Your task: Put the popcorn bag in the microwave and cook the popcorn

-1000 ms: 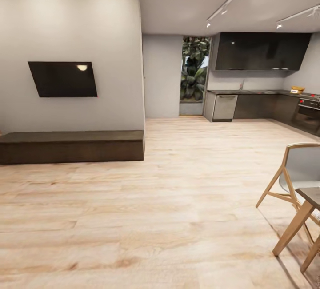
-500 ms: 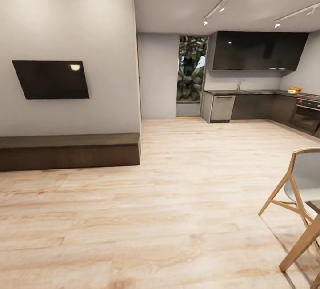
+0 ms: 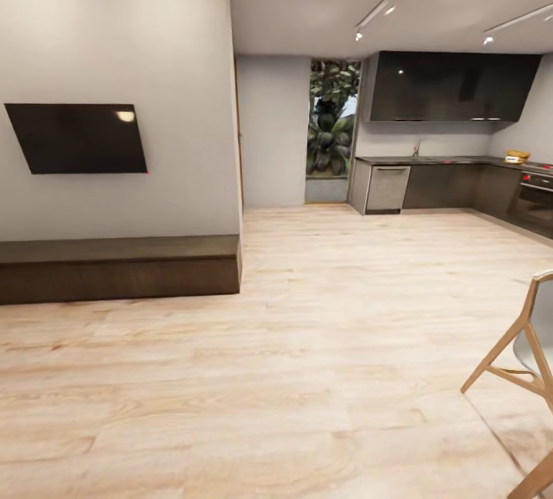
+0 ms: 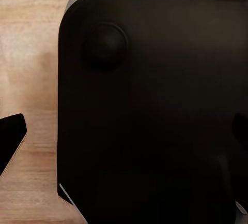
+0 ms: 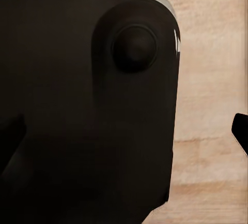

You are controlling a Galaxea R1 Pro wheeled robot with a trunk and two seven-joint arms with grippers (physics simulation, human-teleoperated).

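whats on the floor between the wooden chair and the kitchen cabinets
In the head view, bare light wood floor runs from the wooden chair to the kitchen cabinets; nothing stands on that stretch.

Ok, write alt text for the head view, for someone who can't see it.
An open room with a light wood floor stretches toward a far kitchen of dark cabinets, a grey countertop and a small yellow popcorn bag at far right. A dark screen hangs on the left wall above a low dark bench; a wooden chair shows at lower right.
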